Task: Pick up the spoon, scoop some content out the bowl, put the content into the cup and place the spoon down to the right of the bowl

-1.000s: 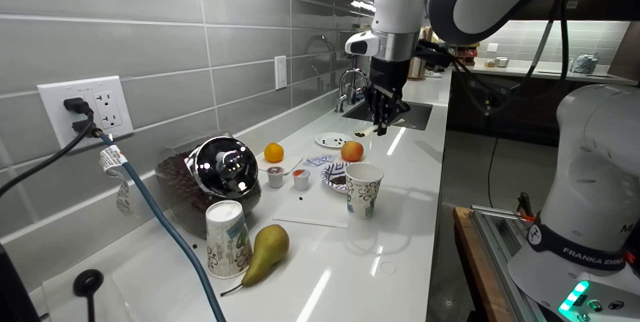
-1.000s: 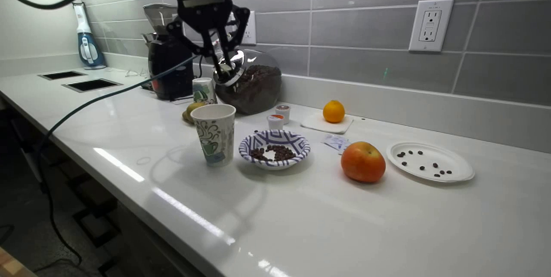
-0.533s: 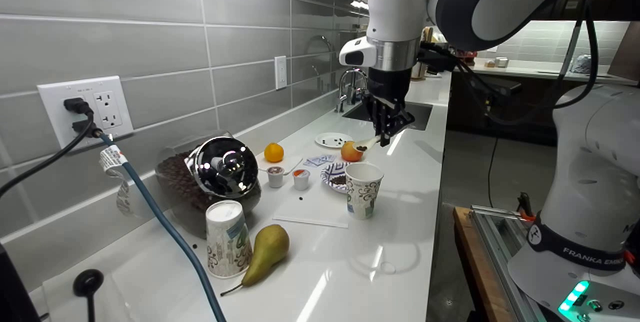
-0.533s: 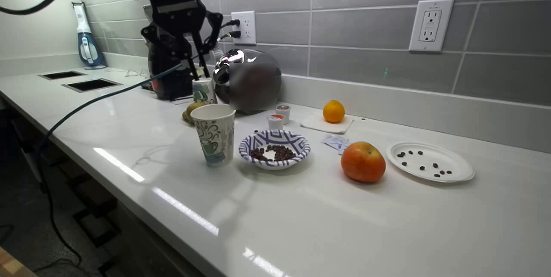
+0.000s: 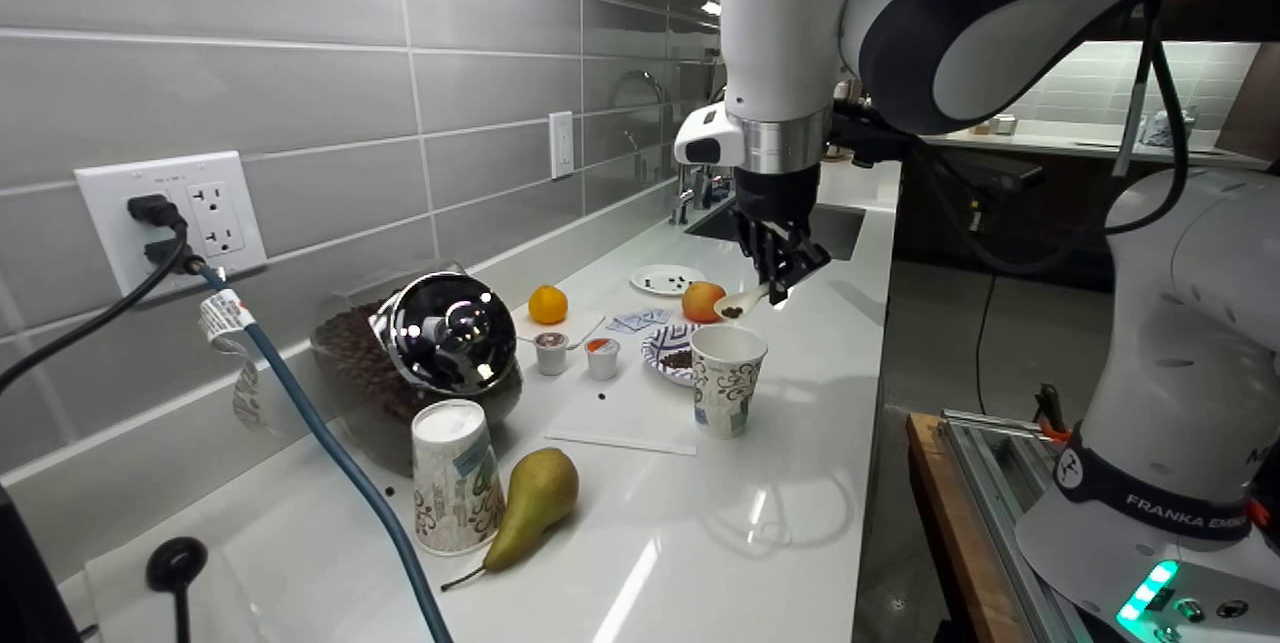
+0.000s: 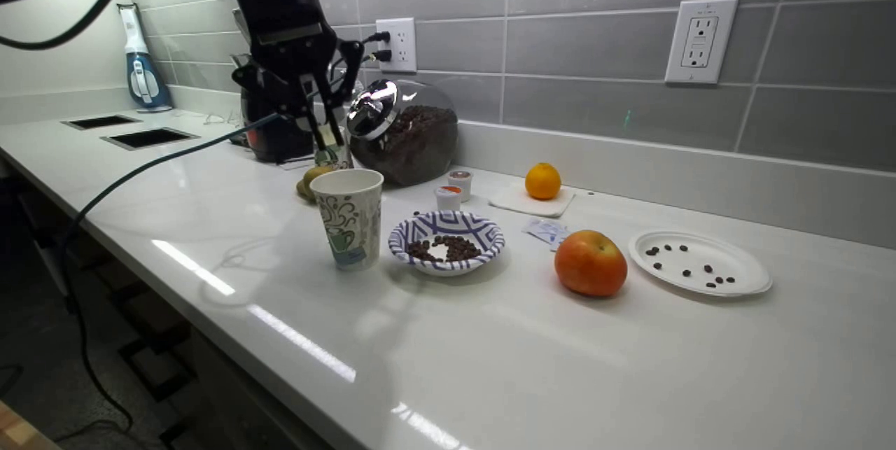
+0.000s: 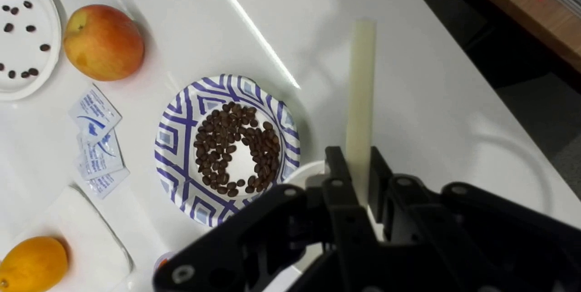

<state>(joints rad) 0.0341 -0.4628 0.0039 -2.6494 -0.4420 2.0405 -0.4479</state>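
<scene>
My black pincer (image 7: 358,160) holding a long pale spoon (image 7: 362,78), brown beans (image 5: 733,312) inside, tall swirly paper cup (image 6: 350,226) beside round purple-white bowl (image 7: 177,146)

A glossy white counter (image 6: 595,380) bears the patterned bowl (image 7: 176,140), upright cup (image 6: 351,226), reddish fruit (image 6: 591,263), pear (image 5: 540,498) and plate (image 6: 728,257).

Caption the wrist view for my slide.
The hand grips the pale spoon; dark coffee beans lie in the patterned bowl.
</scene>
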